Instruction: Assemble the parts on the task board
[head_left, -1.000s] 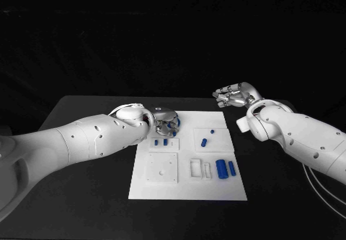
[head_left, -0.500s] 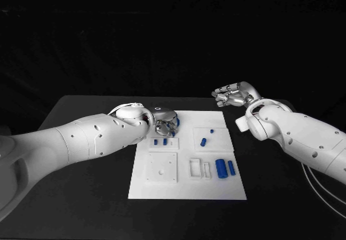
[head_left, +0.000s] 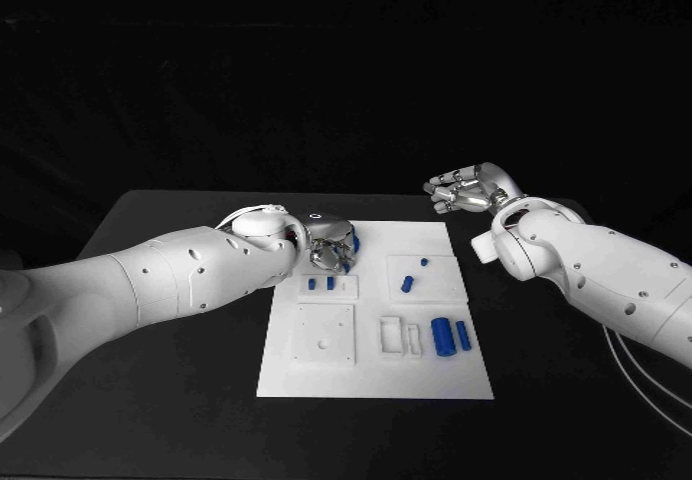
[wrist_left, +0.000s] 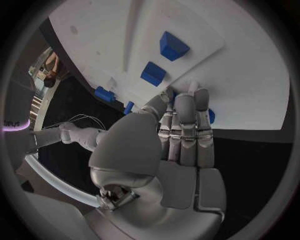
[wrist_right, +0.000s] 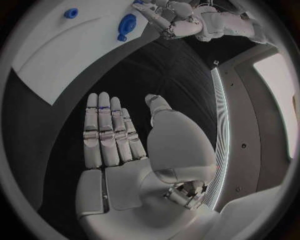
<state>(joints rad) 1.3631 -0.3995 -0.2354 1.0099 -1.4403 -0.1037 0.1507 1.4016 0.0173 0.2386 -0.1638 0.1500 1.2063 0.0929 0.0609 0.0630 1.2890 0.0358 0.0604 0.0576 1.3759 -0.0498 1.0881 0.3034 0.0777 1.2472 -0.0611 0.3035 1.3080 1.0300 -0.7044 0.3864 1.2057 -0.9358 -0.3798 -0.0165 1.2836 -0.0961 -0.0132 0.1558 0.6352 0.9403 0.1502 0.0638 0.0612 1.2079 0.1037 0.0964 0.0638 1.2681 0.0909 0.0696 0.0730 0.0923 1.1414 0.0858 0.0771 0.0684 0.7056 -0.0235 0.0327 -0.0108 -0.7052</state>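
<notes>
The white task board (head_left: 433, 372) lies in the middle of the table. My left hand (head_left: 329, 250) is low over its far left corner, its fingers (wrist_left: 185, 117) curled around a blue part. The blue part (head_left: 353, 241) peeks out beside them (wrist_left: 211, 116). Two small blue blocks (head_left: 322, 284) stand just in front of that hand (wrist_left: 153, 73). My right hand (head_left: 469, 190) is raised off the board's far right corner, its fingers (wrist_right: 107, 131) slightly curled and close together, holding nothing.
More blue parts sit on the board: a small peg (head_left: 424, 263), a short piece (head_left: 408, 284) and two cylinders (head_left: 443, 337) at the right. A white square plate (head_left: 326, 335) and a white frame (head_left: 392, 336) lie toward the front. Black table (head_left: 159, 400) surrounds the board.
My left hand has edged slightly toward the board's far edge. The right arm has stayed put.
</notes>
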